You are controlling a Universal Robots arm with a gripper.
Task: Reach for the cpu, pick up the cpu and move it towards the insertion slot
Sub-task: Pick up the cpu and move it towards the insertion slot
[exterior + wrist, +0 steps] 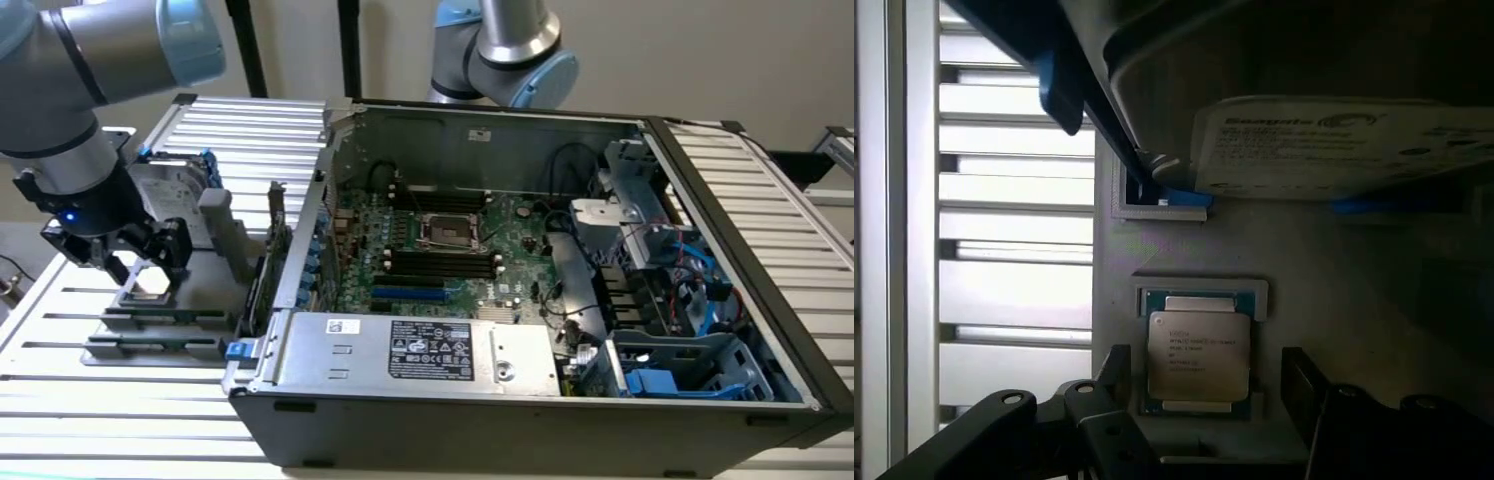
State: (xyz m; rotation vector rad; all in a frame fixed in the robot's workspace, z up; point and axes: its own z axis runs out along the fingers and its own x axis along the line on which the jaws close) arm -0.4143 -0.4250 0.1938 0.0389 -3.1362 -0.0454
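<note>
Gripper point(144, 268) hangs low over the grey holder point(160, 330), which stands outside the computer case point(534, 400), off the case's wall on the exterior view's left. Its jaws are spread wide and hold nothing. In the wrist view the two fingers point(1116, 372) stand either side of the cpu point(1199, 355), apart from its edges. The cpu lies flat in a shallow square recess of the holder, outside the case. The insertion slot point(451, 232) sits well inside the case on the green board, between the black memory slots point(441, 265). The reach looks nearly done and the grasp not yet made. The chip is thin and sits low in its frame, so closing too high could catch only a sliver of edge and let it tip or drop. Closing too low could jam the fingertips on the frame's rim. The upright hard drive point(1334, 140) stands just beside it, and a skewed lift might brush it
</note>
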